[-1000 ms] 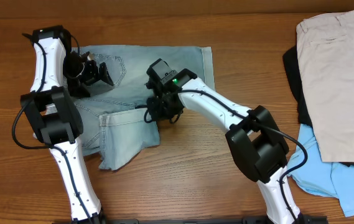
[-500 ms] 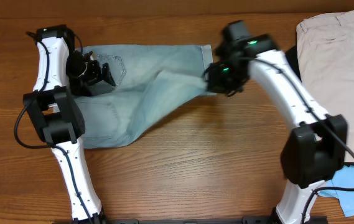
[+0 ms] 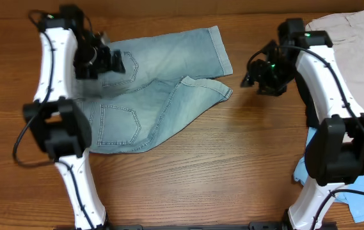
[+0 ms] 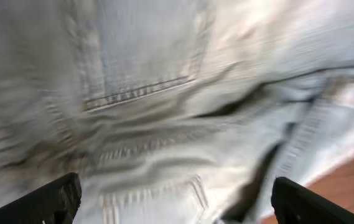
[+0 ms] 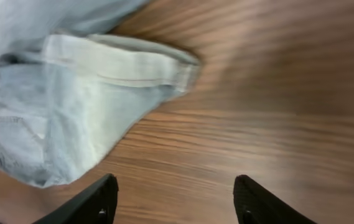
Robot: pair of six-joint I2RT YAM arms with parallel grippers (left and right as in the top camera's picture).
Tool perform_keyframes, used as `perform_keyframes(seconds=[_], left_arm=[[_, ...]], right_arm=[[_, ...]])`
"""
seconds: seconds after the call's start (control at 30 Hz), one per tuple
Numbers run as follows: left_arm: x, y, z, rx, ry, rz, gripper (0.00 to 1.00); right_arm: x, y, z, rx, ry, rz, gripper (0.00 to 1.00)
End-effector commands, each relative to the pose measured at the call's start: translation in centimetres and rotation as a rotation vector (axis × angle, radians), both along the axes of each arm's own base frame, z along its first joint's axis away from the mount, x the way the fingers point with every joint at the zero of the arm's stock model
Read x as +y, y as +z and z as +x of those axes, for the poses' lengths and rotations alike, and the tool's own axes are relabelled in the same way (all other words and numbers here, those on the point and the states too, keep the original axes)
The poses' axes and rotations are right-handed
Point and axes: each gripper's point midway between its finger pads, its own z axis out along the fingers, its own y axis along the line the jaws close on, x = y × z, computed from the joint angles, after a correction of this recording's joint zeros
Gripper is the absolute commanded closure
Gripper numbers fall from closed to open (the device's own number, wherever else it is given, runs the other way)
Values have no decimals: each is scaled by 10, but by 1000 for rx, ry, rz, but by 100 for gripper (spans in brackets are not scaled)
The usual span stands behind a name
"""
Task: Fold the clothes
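Observation:
The faded light-blue denim shorts (image 3: pixel 150 96) lie spread on the wooden table, back pockets up and both cuffed legs pointing right. My left gripper (image 3: pixel 114 64) hovers over their upper left part near a back pocket. In the left wrist view it (image 4: pixel 177 208) is wide open over blurred denim (image 4: pixel 164 93) and grips nothing. My right gripper (image 3: pixel 255 75) is just right of the lower cuff (image 3: pixel 217 89). It (image 5: pixel 177 202) stands open over bare wood, with the pale cuff (image 5: pixel 114 62) apart from it at the upper left.
Beige shorts (image 3: pixel 348 76) lie at the back right on a black garment (image 3: pixel 300 70). A sky-blue garment (image 3: pixel 335 182) lies at the right front beside the right arm's base. Bare wood (image 3: pixel 201 172) runs along the front.
The right gripper carried the folded-over leg of the shorts to the right, then opened and let it go. The shorts now lie unfolded. The left gripper shifted slightly up and right.

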Motion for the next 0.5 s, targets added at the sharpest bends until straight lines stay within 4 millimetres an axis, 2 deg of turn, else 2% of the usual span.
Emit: perform_keyframes(seconds=[0.0,0.13,0.23,0.33,0.47], left_arm=[[-2,101,-9,-233,20,39,0],[12,152,-18,-356,103,118,0],[24,177,-27,-414,159,183,0],[32,190,-33,-442,185,227,0],[36,190,-35,-438,195,248,0]], right_arm=[[50,28,2,-144,133,10,34],[87,21,15,-230,122,-108,30],[121,14,26,-316,107,-176,28],[152,1,32,-378,98,-220,27],[189,-26,35,-413,133,-226,28]])
